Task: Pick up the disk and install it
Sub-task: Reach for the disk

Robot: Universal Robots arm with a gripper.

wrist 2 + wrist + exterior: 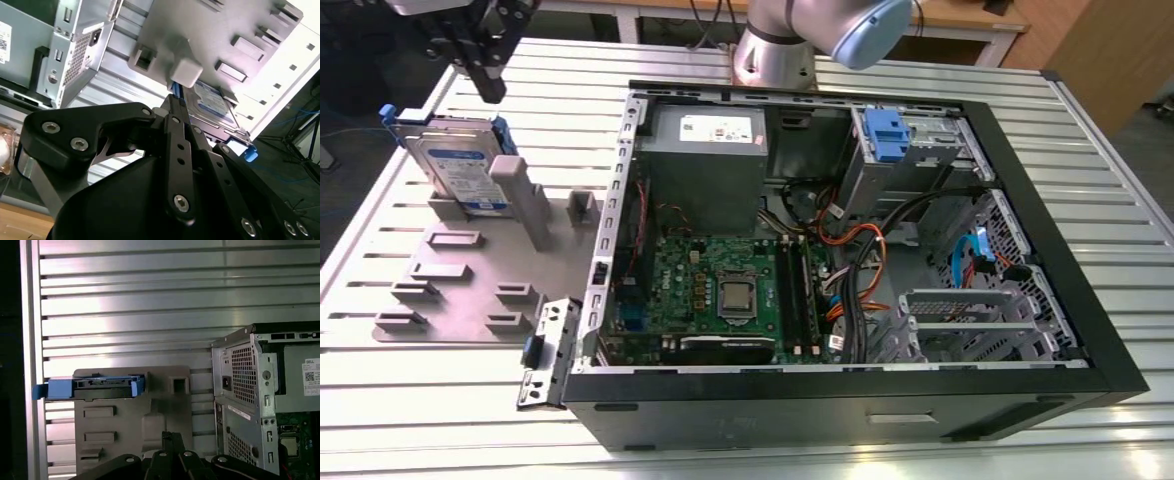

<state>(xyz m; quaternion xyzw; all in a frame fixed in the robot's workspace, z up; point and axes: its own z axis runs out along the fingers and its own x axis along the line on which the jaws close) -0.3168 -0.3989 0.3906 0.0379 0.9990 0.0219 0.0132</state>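
Note:
The disk (460,165), a silver drive with a blue-and-white label in a blue carrier, stands on edge in a slot of the grey holder plate (454,285) at the exterior view's left. My gripper (491,92) hangs above the disk's end nearer the computer case, apart from it, shut with nothing in it. The second wrist view shows the gripper (175,102) with the disk's label (215,105) beyond it. In the first wrist view the gripper (171,436) is over the holder, and the disk's top edge (105,386) shows with its blue tabs.
An open computer case (854,405) lies to the exterior view's right of the holder, with a motherboard (720,290), a grey power supply box (707,150) and a drive bay with a blue latch piece (887,135). All rest on a slatted metal table (440,400).

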